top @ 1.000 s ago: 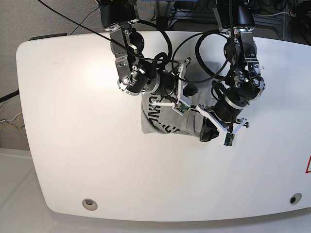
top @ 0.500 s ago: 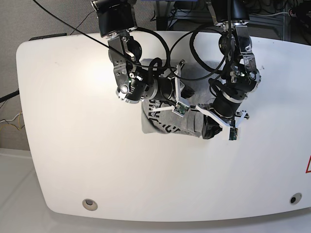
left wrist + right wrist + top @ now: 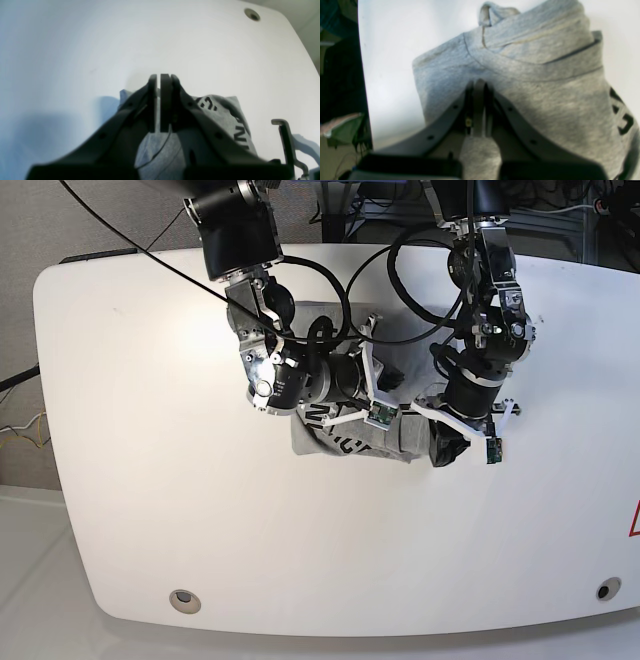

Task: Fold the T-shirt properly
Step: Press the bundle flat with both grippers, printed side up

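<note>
Two arms: both bent low over the shirt at frame centre.
Shirt: a small grey bundle on the table, lettering showing along its lower left edge.
Left gripper: jaws nearly together, nothing pinched between them.
Right gripper: jaws closed above the cloth, empty.
Progress: most folds look done; tidying seems left.
Table: white, rounded, bare around the bundle.
Room: cables and dark clutter along the top edge.

The grey T-shirt lies bunched in a thick folded bundle mid-worktop beneath my arms, black lettering showing along its front edge.
</note>
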`<state>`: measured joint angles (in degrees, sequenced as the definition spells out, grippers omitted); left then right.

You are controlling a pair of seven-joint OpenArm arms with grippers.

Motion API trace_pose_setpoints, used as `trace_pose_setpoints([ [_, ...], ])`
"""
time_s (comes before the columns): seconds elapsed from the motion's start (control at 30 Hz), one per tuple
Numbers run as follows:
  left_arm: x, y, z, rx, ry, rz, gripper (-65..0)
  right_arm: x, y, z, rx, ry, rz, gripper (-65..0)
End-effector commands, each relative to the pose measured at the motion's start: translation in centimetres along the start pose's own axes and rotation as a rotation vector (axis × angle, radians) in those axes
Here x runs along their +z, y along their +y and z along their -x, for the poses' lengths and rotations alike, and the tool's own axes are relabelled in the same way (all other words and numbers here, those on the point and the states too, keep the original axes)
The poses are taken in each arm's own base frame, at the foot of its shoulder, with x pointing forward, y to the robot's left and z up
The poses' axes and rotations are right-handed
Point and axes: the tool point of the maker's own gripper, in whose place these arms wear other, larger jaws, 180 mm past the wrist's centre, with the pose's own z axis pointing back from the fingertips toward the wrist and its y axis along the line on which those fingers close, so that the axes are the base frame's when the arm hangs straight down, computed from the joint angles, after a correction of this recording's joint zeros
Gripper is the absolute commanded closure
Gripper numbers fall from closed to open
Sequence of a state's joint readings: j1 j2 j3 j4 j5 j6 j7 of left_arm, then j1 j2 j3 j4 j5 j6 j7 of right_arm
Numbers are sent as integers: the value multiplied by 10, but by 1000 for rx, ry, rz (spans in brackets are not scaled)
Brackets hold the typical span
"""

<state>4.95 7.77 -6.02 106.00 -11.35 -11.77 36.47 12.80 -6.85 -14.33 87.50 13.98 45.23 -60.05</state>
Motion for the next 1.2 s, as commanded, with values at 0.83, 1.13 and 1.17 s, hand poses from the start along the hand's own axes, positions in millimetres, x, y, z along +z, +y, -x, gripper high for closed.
trace_pose_setpoints([
  [0.83,23,-36,103,-27,327,165,-14,34,-66,-59,-33,-203,215,0],
  [1.13,22,-34,115,-17,356,164,-14,34,-82,-27,-111,-197,237,0],
  [1.17,23,-33,114,-21,356,162,-14,32,-83,-23,-117,-186,234,0],
])
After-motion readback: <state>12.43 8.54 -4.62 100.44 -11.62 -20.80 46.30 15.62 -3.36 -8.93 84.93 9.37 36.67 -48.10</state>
